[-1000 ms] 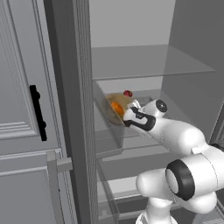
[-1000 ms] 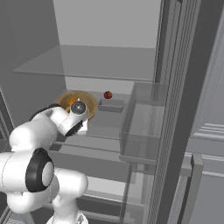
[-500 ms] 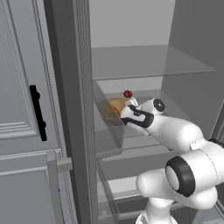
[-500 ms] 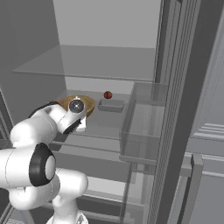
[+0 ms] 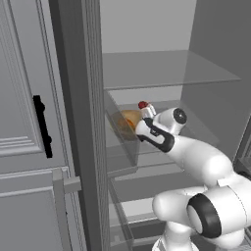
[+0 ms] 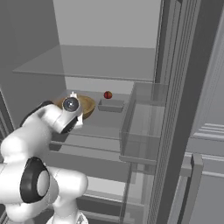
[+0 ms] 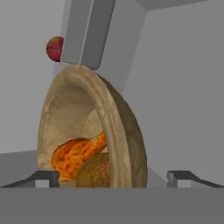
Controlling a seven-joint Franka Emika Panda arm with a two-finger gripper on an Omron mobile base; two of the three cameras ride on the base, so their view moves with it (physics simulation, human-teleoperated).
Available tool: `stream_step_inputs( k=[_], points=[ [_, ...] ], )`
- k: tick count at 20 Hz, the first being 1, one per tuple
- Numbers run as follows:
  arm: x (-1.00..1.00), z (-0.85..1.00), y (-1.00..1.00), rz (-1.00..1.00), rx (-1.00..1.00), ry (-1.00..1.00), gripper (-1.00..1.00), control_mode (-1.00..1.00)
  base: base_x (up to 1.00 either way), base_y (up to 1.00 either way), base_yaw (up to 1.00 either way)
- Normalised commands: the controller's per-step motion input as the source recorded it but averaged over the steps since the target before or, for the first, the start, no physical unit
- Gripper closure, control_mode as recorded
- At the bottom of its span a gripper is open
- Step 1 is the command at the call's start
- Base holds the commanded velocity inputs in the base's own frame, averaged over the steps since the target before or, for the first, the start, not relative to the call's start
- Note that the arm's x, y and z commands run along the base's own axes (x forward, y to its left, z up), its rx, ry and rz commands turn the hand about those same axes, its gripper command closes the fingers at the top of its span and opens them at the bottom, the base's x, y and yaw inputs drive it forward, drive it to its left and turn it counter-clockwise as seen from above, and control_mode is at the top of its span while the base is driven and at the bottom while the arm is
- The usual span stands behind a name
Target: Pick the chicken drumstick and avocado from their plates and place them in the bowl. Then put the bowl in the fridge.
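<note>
Inside the tall dark grey fridge (image 6: 183, 87), the round tan wood-coloured bowl (image 7: 89, 127) rests on a clear glass shelf (image 6: 98, 127), toward the left of the compartment as the right base view shows it. The hand view, rolled with the wrist, looks into the bowl: the glossy orange-brown chicken drumstick (image 7: 76, 155) lies within, and the dark olive egg-shaped avocado (image 7: 94, 173) sits just beside it, nearer the camera.

The two-finger gripper (image 7: 113, 177) stands wide, its dark fingertips (image 7: 43, 177) set on either side of the bowl's rim with visible gaps, so nothing is held. Such a spread suits a release, with the bowl's weight borne by the shelf rather than the fingers.

Beyond the bowl, a small red round fruit (image 6: 107, 95) and a shallow grey rectangular tray (image 6: 110, 105) occupy the far part of the same shelf. The bowl stands apart from both, which leaves it room.

The white arm (image 5: 196, 157) reaches in from the near side, past the clear door bin (image 6: 142, 127) on the right. To the left in the left base view stands a pale grey panelled cabinet (image 5: 19, 98) with a black handle (image 5: 43, 126).

By this arrangement the task appears essentially done; what remains is likely a straight withdrawal, taking care not to clip the rim.
</note>
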Motion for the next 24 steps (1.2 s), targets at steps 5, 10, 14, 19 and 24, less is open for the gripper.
stream_step_inputs(
  k=[5, 10, 14, 19, 24],
  points=[
    [-0.66, 0.70, -0.37, 0.00, 0.00, 0.00, -1.00, -1.00, 0.00, 0.00, 0.00],
    [-0.92, 0.83, -0.26, 0.03, 0.00, 0.00, -1.00, -1.00, 0.00, 0.00, 0.00],
    [-0.98, 0.88, -0.07, 0.01, -0.03, 0.01, -1.00, -1.00, 0.00, 0.00, 0.00],
    [-1.00, 0.71, -0.10, 0.00, -0.07, 0.02, -1.00, -1.00, 0.00, 0.00, 0.00],
    [-1.00, 0.52, -0.16, 0.01, -0.07, 0.01, -1.00, -1.00, 0.00, 0.00, 0.00]
  ],
)
